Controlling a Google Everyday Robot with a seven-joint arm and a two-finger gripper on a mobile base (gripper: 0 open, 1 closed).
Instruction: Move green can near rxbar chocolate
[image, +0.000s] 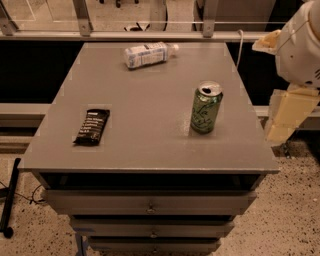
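The green can (206, 108) stands upright on the right half of the grey table top (150, 100), its silver top and pull tab showing. The rxbar chocolate (92, 126), a flat black wrapper with white text, lies near the table's front left. The can and the bar are well apart, about a third of the table's width. My gripper (286, 119) hangs off the table's right edge, to the right of the can and clear of it, below the white arm (300, 45). It holds nothing that I can see.
A clear plastic bottle with a white label (148, 54) lies on its side at the table's far middle. Drawers (150, 202) sit under the table's front edge. A railing runs behind the table. The floor is speckled.
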